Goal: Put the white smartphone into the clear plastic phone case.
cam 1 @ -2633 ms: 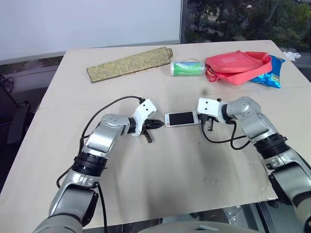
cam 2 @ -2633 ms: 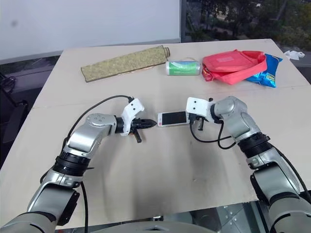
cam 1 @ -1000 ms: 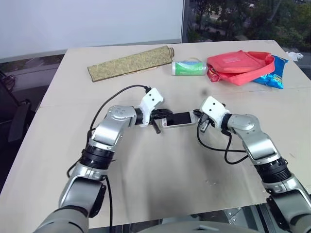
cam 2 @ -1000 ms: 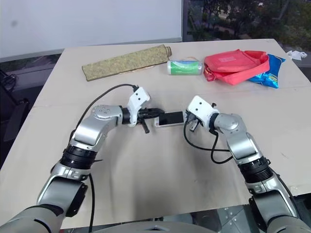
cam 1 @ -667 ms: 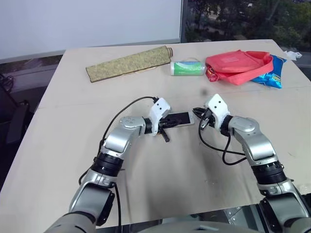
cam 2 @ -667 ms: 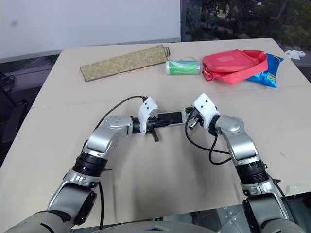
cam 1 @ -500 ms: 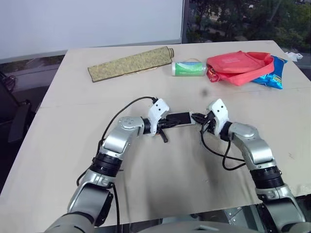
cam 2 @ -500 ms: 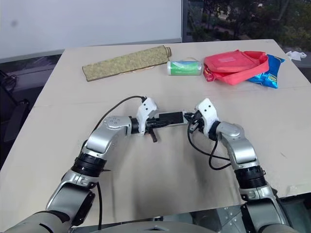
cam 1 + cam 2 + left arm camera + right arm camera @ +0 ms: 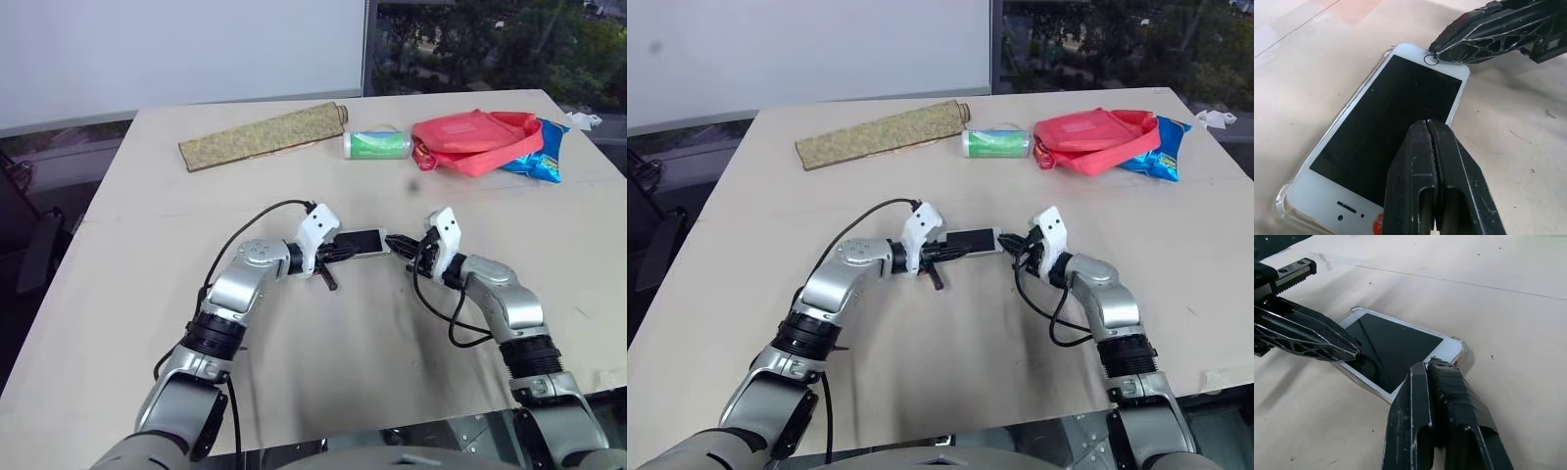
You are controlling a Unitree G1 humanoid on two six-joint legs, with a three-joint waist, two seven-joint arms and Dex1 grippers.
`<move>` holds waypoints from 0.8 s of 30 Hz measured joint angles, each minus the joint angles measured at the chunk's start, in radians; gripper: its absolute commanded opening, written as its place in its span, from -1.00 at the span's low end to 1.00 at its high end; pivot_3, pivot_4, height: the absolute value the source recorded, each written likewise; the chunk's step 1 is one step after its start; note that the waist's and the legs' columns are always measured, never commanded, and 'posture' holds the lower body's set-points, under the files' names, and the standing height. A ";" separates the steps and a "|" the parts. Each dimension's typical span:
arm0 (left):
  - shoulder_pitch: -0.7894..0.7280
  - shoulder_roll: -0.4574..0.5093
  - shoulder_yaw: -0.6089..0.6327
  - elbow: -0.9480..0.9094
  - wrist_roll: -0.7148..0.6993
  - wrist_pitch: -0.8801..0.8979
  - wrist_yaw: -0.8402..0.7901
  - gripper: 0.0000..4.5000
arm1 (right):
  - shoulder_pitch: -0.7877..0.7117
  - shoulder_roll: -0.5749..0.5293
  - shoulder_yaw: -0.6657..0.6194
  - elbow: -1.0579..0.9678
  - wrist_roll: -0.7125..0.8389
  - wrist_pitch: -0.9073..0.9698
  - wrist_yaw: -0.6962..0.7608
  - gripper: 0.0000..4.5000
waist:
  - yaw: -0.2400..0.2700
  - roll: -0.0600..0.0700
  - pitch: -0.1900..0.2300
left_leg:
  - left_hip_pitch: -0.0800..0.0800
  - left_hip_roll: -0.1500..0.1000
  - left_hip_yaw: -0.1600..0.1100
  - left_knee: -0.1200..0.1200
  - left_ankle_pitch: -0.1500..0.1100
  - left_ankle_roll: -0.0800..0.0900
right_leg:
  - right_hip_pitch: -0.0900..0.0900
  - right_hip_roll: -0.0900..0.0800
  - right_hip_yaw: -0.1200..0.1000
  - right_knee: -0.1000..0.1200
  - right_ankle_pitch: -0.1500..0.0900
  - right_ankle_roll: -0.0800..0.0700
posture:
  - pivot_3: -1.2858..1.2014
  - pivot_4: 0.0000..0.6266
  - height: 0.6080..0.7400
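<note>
The white smartphone (image 9: 1386,127), dark screen up, lies flat on the table between my two grippers. The clear plastic phone case (image 9: 1279,208) shows as a thin transparent rim around the phone's corners and edges. My left gripper (image 9: 1429,125) is shut, and its tip is over the screen near the phone's left end. My right gripper (image 9: 1426,366) is also shut, with its tip on the white bezel at the phone's right end, by the round button. In the left eye view the smartphone (image 9: 362,241) sits mid-table with the fingertips meeting it from both sides.
At the back of the table lie a long greenish-gold rolled mat (image 9: 263,137), a green and white cylinder (image 9: 376,143), a red bag (image 9: 475,140) and a blue snack packet (image 9: 544,157). The table's front edge (image 9: 411,431) runs close below the arms.
The left gripper came in to the phone's left end. Both hands stayed low over the tabletop by the phone, and the right wrist rolled over. Both grippers stayed shut.
</note>
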 measured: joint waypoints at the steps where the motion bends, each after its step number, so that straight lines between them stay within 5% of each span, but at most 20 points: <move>1: 0.002 0.001 0.000 0.000 0.002 0.001 0.000 -1.00 | -0.008 0.001 0.003 0.018 0.000 -0.008 0.003 -0.97 | -0.001 0.000 0.000 | 0.003 0.000 0.001 0.000 0.000 0.000 | 0.003 0.000 0.000 0.000 -0.001 0.000 | 0.03 -0.52 1.00; 3: 0.009 0.005 0.000 0.002 0.003 0.003 0.000 -1.00 | -0.033 0.011 0.008 0.077 -0.003 -0.032 0.009 -0.97 | -0.005 0.000 -0.001 | 0.015 0.001 0.001 -0.001 0.000 0.000 | 0.013 0.000 0.000 -0.001 -0.001 0.001 | 0.03 -0.52 1.00; 24: 0.014 0.009 0.063 0.047 -0.005 0.006 0.039 -1.00 | -0.194 0.048 0.074 0.330 -0.115 -0.133 0.068 -0.97 | -0.033 -0.003 -0.011 | 0.029 0.003 0.001 -0.016 0.000 0.000 | 0.014 0.008 0.011 -0.001 -0.003 -0.002 | 0.03 -0.52 1.00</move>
